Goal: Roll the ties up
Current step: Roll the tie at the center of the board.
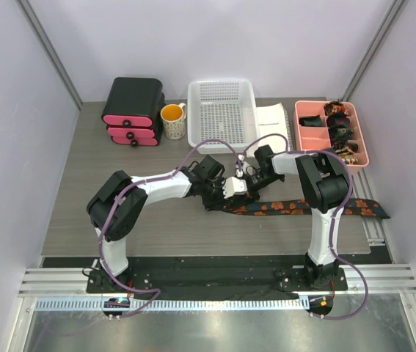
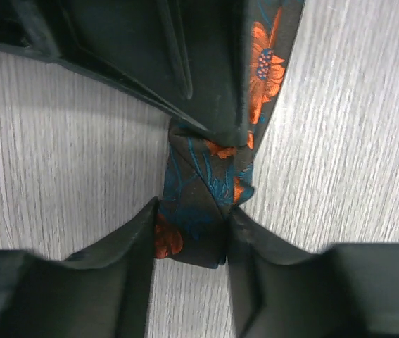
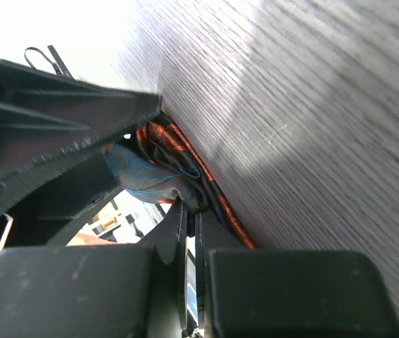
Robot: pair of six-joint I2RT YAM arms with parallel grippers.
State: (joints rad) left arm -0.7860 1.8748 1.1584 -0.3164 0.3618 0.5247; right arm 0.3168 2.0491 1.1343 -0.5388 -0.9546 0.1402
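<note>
On worktop [image 1: 156, 227], one tie [image 1: 296, 207] lies mostly flat, running right from centre. Back right, tray [image 1: 366, 150] holds finished coils [image 1: 337, 133]. At the tie's folded-over end, left gripper [image 2: 193, 218] pinches it. The right gripper [image 1: 250, 176] is pressed together there; its hold on the cloth is unclear. Judged: rolling barely begun, nearly the whole length left.

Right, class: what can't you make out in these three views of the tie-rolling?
1. Top view: the tie's rolled end, hidden under the left gripper and right gripper.
2. Left wrist view: the roll's top, covered by the right gripper.
3. Top view: pink tray contents, too small.
</note>
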